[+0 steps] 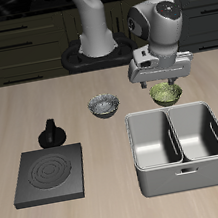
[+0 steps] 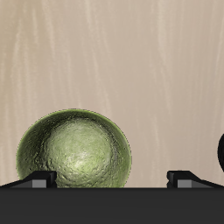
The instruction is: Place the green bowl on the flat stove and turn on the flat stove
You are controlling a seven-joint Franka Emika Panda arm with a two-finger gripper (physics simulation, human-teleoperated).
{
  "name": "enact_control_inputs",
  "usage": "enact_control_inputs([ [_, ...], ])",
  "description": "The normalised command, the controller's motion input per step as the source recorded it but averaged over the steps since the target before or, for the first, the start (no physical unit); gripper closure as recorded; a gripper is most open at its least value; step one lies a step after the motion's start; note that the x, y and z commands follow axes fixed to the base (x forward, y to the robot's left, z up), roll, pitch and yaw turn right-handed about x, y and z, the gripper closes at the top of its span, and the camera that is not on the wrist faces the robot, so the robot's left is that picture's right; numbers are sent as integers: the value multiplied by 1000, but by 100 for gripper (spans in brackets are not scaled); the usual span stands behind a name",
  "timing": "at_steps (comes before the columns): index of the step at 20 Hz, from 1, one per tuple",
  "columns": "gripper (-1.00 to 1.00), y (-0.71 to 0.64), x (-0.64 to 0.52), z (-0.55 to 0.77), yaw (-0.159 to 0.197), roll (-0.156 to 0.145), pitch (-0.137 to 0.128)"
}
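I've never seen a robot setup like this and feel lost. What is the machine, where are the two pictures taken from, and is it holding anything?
It is a simulated robot arm standing at a table's back edge. One picture looks at it from the front and above; the other looks down from its wrist. Its tool hangs over the green bowl, open and holding nothing; the bowl sits on the wood. Also there: a grey-white patterned bowl, the flat stove with its black knob, and a grey two-compartment basin.

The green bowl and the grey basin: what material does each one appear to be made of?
The green bowl looks like glazed ceramic: mottled olive surface with a soft sheen inside. It could also be stoneware; a render leaves that open. The grey basin looks like brushed metal, probably steel: even grey walls, thin rims, dull highlights in its two compartments.
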Motion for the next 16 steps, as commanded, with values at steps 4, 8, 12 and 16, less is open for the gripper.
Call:
enact_control_inputs([
  [4,-100,-4,-146,-283,-36,38,9],
  [8,-100,-91,-93,-418,4,-7,47],
  [12,-100,-150,-50,-336,-6,-24,51],
  [16,-100,-176,-50,-325,-17,-20,53],
])
